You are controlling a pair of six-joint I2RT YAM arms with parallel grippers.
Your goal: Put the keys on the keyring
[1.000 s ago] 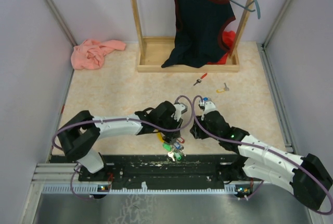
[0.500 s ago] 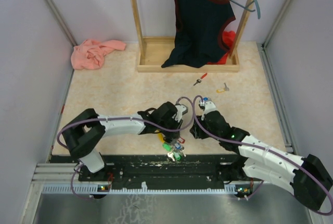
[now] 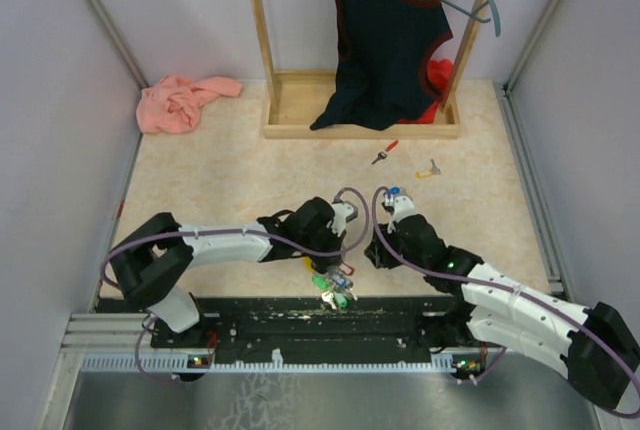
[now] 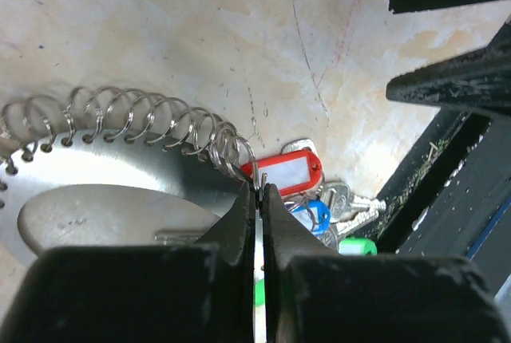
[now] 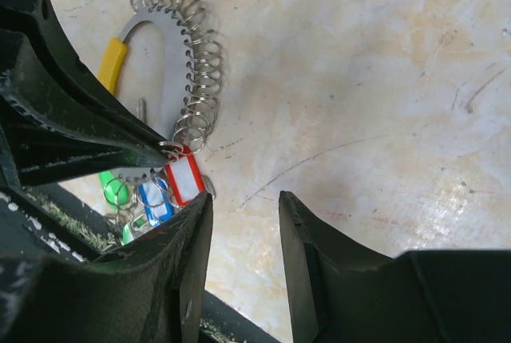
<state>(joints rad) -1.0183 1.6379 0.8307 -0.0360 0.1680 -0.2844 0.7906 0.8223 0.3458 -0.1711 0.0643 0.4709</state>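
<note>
The keyring (image 4: 120, 175) is a flat silver loop edged with many wire rings, with a yellow section (image 5: 112, 64). It lies on the floor near the black front edge. My left gripper (image 4: 259, 191) is shut on one wire ring at the loop's end. Red (image 4: 286, 174), blue (image 4: 313, 215) and green (image 4: 357, 246) tags and silver keys (image 4: 339, 199) hang bunched there. My right gripper (image 5: 243, 199) is open and empty just beside the red tag (image 5: 185, 179). In the top view the bunch (image 3: 338, 285) lies below both grippers. A red-headed key (image 3: 385, 153) and a yellow-headed key (image 3: 428, 169) lie loose farther back.
A wooden rack (image 3: 300, 110) with a dark garment (image 3: 385, 40) and hangers stands at the back. A pink cloth (image 3: 180, 102) lies at the back left. The black base rail (image 3: 300, 315) runs right beside the bunch of keys. Grey walls close both sides.
The left arm's elbow swung slightly out and back. Both grippers stay almost where they were, the left now shut on the ring.
</note>
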